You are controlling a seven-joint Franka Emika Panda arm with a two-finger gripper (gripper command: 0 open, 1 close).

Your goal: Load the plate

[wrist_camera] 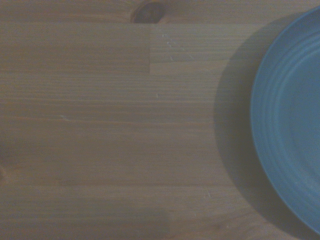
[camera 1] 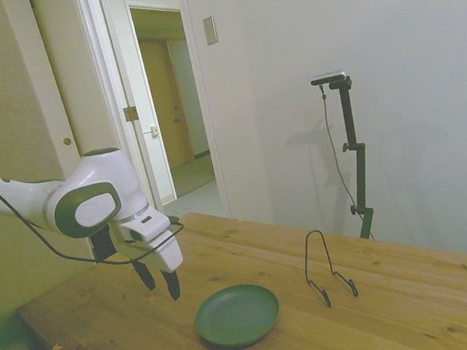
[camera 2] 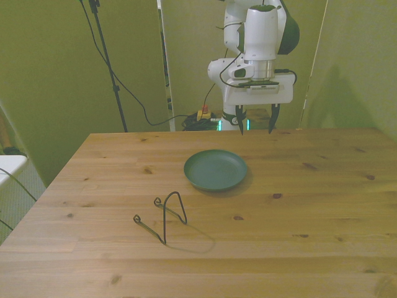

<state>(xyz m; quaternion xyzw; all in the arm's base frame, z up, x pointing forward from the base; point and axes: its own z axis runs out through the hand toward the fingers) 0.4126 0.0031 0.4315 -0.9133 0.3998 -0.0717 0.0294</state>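
My gripper point(camera 2: 255, 128) hung above the table point(camera 2: 322, 205) with its fingers spread and empty, upper middle of the front view. The plate point(camera 2: 216, 169) lay flat at that view's centre, near but apart from me; the wire stand point(camera 2: 162, 216) stood lower left, well apart. To do this well, I judged I needed to catch the raised rim squarely, one finger inside and one outside, before lifting toward the stand.
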